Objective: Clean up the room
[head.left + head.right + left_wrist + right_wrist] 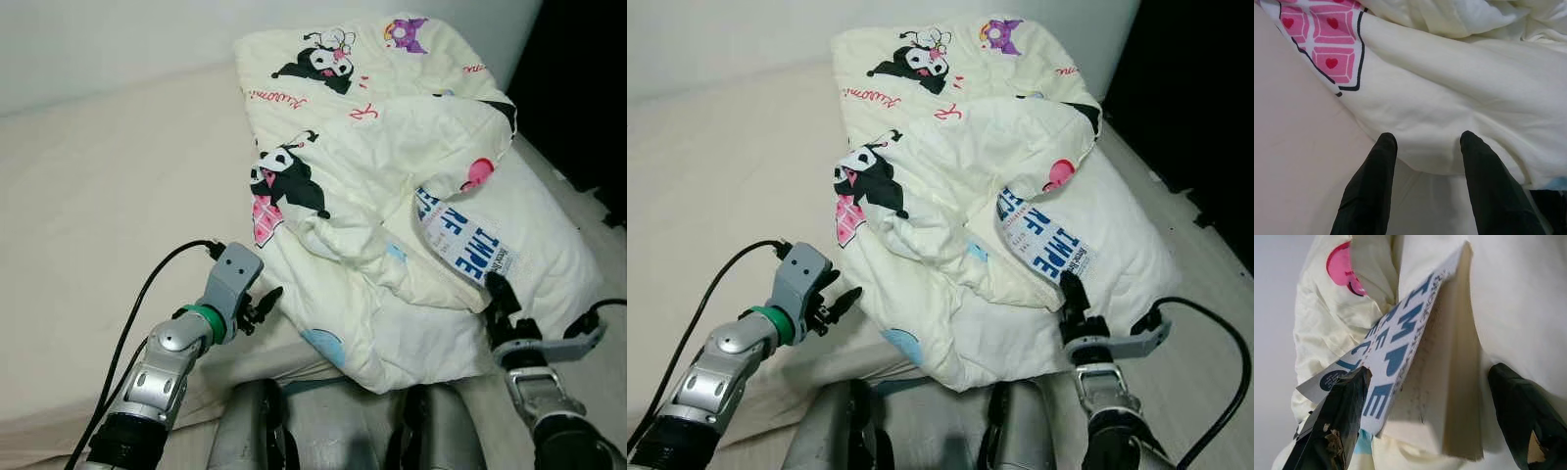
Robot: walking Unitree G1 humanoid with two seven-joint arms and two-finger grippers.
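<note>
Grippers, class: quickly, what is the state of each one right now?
Left gripper: open, fingertips at the edge of the quilt, holding nothing.
Right gripper: open, fingers either side of the book, not closed on it.

I've got a crumpled cartoon-print quilt (392, 196) on the bed (98, 196), a book (460, 240) lying on it, left gripper (265, 305) at its edge, right gripper (497, 294) just below the book.

Both silver arms reach forward to the quilt (392, 196), left gripper (263, 305) and right gripper (1430, 416) with fingers spread at its near edge.
</note>
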